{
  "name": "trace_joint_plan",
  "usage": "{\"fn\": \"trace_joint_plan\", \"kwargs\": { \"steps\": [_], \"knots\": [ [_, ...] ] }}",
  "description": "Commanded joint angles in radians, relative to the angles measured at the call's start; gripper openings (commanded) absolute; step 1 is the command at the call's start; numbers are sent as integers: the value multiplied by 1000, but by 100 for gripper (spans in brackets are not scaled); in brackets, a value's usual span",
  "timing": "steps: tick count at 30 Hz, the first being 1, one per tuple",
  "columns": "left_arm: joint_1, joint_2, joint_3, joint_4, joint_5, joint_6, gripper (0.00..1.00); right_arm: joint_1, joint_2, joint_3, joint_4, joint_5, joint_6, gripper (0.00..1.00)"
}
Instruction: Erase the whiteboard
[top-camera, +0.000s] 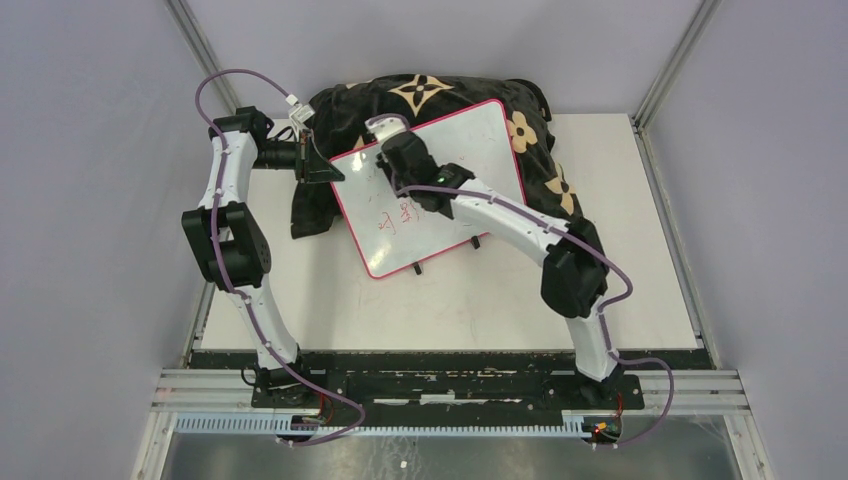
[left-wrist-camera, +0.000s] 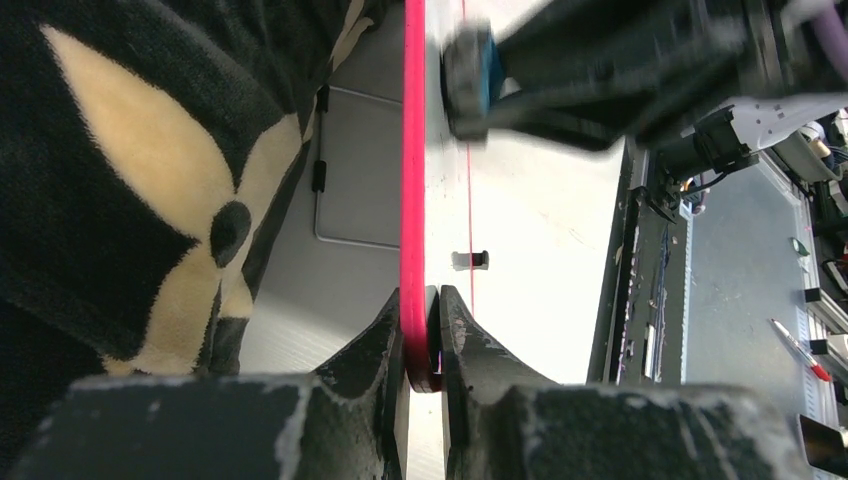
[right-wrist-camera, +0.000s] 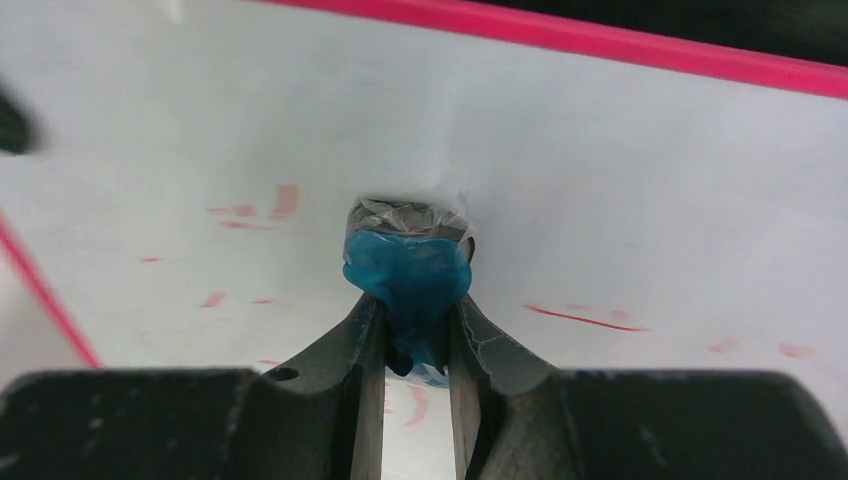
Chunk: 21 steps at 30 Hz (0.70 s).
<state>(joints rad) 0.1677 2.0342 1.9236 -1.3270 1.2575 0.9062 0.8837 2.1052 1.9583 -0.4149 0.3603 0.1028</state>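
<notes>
**Both hands on the whiteboard, eraser against its face**

The whiteboard (top-camera: 455, 165) stands tilted on the bench (top-camera: 450, 310). Its upper part leans back on a black floral cushion (top-camera: 425, 92), and its lower edge, with two small black feet (top-camera: 416, 268), is towards the arms. Red handwriting (top-camera: 396, 216) shows on the lower left part of the white surface.

The left hand (left-wrist-camera: 422, 312) reaches in from the left side. Its two fingers are closed on the pink-red frame (left-wrist-camera: 413, 150), one on each face of the board's edge.

The right hand (right-wrist-camera: 410, 320) is over the upper part of the board, near the top frame. Its fingers are clamped on a small blue eraser (right-wrist-camera: 408, 272), whose grey pad is pressed flat against the white surface. Faint red smears and short strokes (right-wrist-camera: 585, 318) lie on both sides of the eraser. The area just above it, up to the frame, looks clean
</notes>
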Motion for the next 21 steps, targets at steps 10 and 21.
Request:
{"fn": "trace_joint_plan", "kwargs": {
  "steps": [10, 21],
  "knots": [
    [-12, -35, 30, 6, -52, 91, 3, -352, -197, -218, 90, 110, 5, 1],
    [-11, -34, 37, 6, -49, 82, 3, -324, -192, -277, 129, -117, 56, 1]
  ]
}}
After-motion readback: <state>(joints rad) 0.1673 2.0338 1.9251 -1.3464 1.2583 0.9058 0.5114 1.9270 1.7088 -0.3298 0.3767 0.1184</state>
